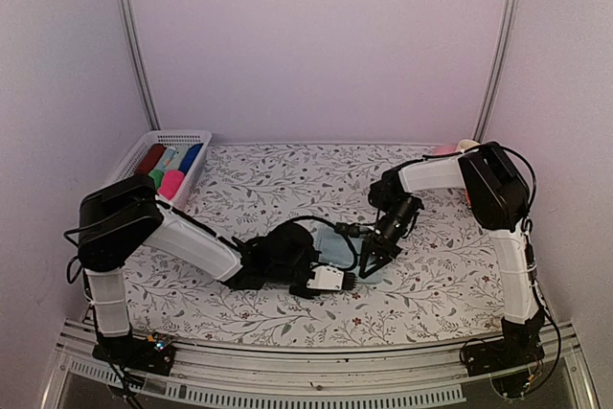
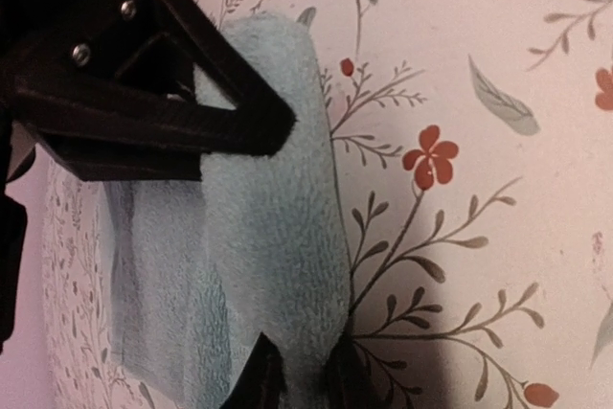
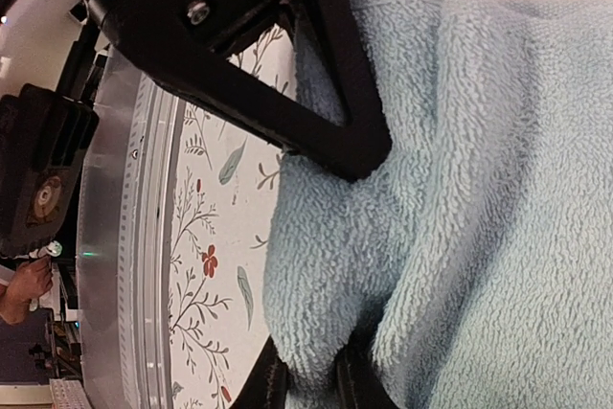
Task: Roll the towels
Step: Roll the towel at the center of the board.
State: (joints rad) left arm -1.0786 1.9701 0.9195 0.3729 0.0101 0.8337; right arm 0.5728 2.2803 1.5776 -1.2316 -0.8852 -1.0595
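Note:
The pale blue towel (image 1: 333, 244) lies bunched on the table near the front middle, between my two grippers. In the left wrist view the towel (image 2: 268, 237) is a long fold, and my left gripper (image 2: 302, 375) is shut on its near end. In the right wrist view the towel (image 3: 460, 189) fills most of the frame, and my right gripper (image 3: 311, 382) is slightly open around a bulge at its edge. In the top view the left gripper (image 1: 345, 281) and the right gripper (image 1: 370, 261) are close together. A bright pink roll (image 1: 171, 184) lies in the basket.
A white basket (image 1: 133, 155) at the back left holds several coloured rolls. A pinkish object (image 1: 446, 150) shows behind the right arm at the back right, partly hidden. The metal front rail (image 3: 124, 237) runs close to the towel.

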